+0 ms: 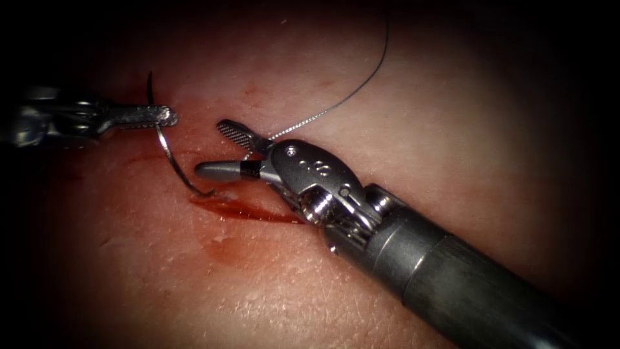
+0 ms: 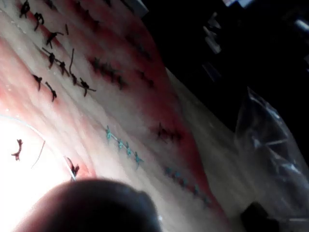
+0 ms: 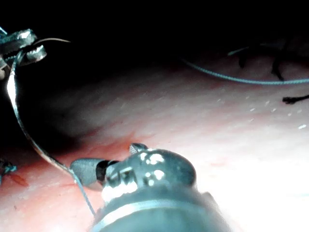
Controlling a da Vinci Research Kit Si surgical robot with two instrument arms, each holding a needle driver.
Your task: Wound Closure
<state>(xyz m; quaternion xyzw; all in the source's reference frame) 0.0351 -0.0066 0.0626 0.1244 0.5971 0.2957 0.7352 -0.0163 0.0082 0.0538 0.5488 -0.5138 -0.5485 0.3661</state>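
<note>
While left fingers (image 1: 165, 117) clamp needle (image 1: 169, 152) near upper middle of its curve, its thread end sits at left end of cut (image 1: 245, 210). My right fingers (image 1: 223, 150) wide apart beside it, holding nothing. Thread (image 1: 361, 84) thin, wiry, arcs away. Red fluid (image 1: 223, 249) glistens; tissue pale, moist.

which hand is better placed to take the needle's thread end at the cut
Probably the right hand: its open jaws sit just beside the needle's thread end at the cut, holding nothing. The left hand is shut on the needle higher up its curve, so it is already busy.
</note>
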